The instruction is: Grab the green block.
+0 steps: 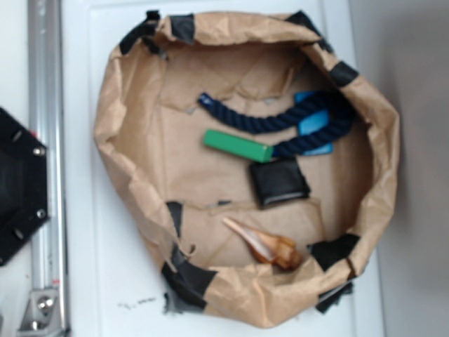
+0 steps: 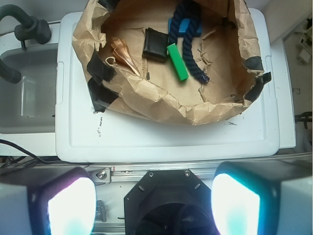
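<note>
Green block [image 1: 238, 146] flat on the floor of a crumpled brown paper basin [image 1: 105, 126], one end touching the black square pouch [image 1: 279, 181] and the navy twisted rope [image 1: 273, 121]. Light-blue piece [image 1: 313, 121] under the rope. Shell-like brown object [image 1: 265, 246] apart, near the rim. Gripper [image 2: 154, 196] well back over the robot base, fingers [image 2: 71, 205] spread wide, holding nothing.

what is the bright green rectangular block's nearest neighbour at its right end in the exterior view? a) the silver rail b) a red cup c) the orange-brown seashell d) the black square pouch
d: in the exterior view the bright green rectangular block ends just above the black square pouch, while the orange-brown seashell lies farther down, near the crumpled brown paper wall.
</note>
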Robot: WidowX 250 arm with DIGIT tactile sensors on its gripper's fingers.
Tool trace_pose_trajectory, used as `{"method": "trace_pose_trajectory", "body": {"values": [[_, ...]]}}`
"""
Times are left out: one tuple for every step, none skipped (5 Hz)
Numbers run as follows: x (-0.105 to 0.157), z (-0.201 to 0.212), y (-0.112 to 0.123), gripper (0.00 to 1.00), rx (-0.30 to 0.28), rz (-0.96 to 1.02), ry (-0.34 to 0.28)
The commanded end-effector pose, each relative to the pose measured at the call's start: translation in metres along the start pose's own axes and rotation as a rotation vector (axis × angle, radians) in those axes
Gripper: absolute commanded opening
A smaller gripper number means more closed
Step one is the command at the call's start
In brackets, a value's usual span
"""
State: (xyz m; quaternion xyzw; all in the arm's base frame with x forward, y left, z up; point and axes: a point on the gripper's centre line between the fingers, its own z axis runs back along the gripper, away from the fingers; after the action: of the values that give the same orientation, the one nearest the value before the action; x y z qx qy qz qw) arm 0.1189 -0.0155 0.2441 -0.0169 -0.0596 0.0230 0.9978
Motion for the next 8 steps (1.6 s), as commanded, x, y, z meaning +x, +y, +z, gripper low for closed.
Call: {"method": "trace_pose_trajectory", "body": {"values": [[0.000,0.000,0.000,1.00,0.000,0.000,0.000],[0.048,-0.030,0.027,1.00,0.037,-0.016,-0.119],[0.098,-0.058,0.038,1.00,0.047,-0.069,-0.199],[0.130,-0.109,0.043,1.00,-0.022,-0.085,-0.168],[0.116,-0.161,0.041,1.00,-0.079,-0.054,-0.019],[0.098,-0.185,0.030,1.00,-0.055,-0.101,0.035],[0.096,-0.203,0.025,1.00,-0.039,-0.194,0.050],[0.117,-0.212,0.034,1.00,0.060,-0.227,0.043]]}}
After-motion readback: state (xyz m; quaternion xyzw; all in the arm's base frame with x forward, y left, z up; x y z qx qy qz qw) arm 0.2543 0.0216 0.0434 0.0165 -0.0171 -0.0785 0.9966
